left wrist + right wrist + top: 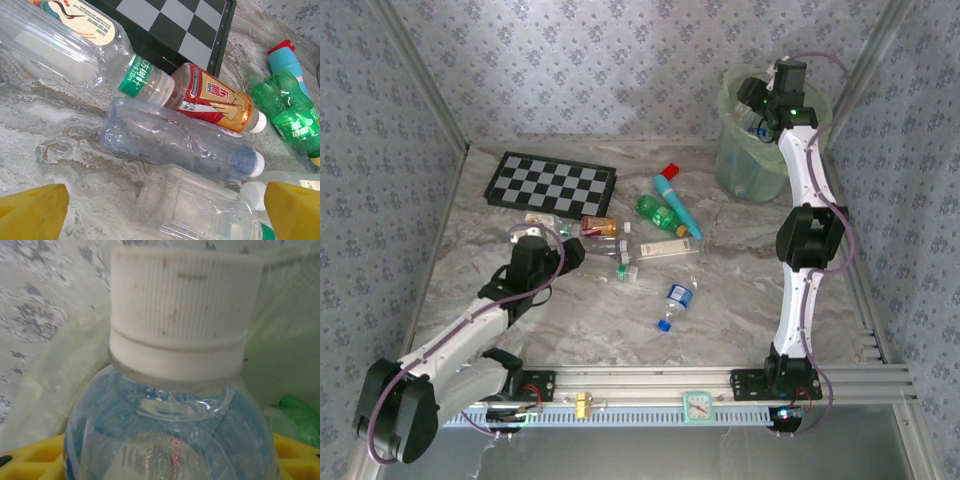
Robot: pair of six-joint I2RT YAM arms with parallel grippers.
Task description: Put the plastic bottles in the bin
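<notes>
Several plastic bottles lie in a cluster at mid-table: a clear square one [200,205], a bluish clear one [170,140], a red-and-orange labelled one [215,100] and a green one [287,112]. My left gripper [165,210] stands open low over the clear square bottle, yellow fingertips [30,212] on either side, touching nothing. A blue-labelled bottle [677,300] lies apart, nearer the front. My right gripper [760,115] hangs over the pale-green bin [745,165], shut on a white-capped, blue-labelled bottle [175,440] held upright above the liner.
A checkerboard [550,183] lies flat at the back left, just behind the cluster. A teal tube with a red cap [677,205] rests beside the green bottle. Inside the bin a green bottle [297,412] shows. Patterned walls enclose the table on three sides.
</notes>
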